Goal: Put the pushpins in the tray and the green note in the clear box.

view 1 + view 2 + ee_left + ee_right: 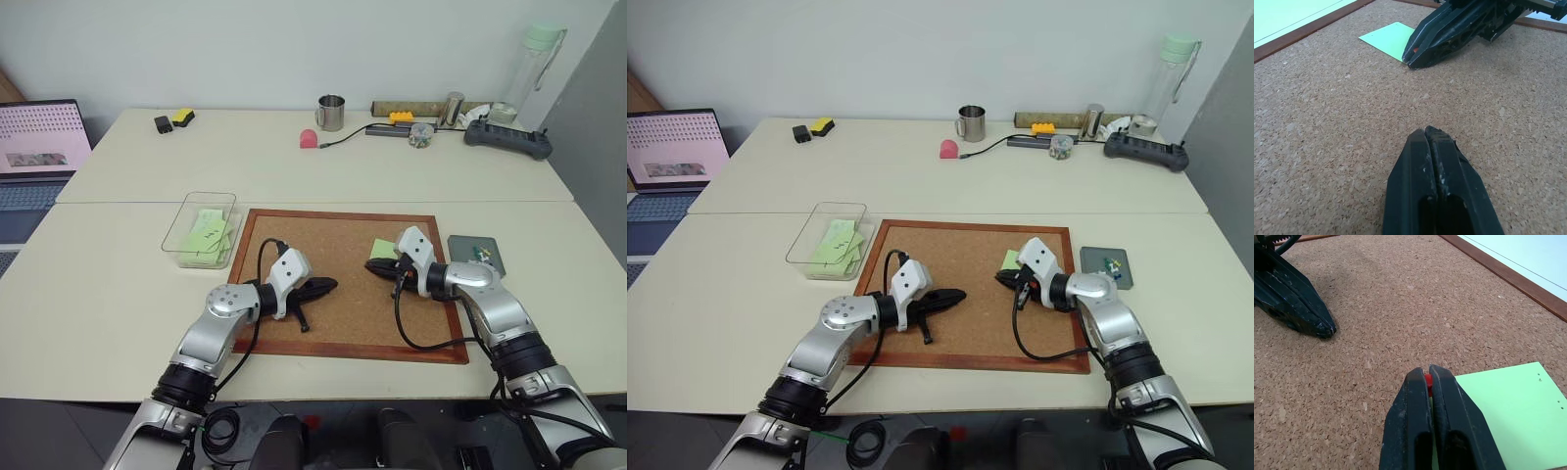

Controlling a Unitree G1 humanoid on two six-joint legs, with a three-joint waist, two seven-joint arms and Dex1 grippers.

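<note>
Right gripper [1428, 373] is pinching a red pushpin [1427, 380] at the green note [1508, 421] on the cork board [333, 250]; the red shows in the wrist views. Left gripper [1426, 133] is resting closed, empty, mid-board. Clear box [186, 227] sits left, tray [480, 250] right. No legible writing.
</note>
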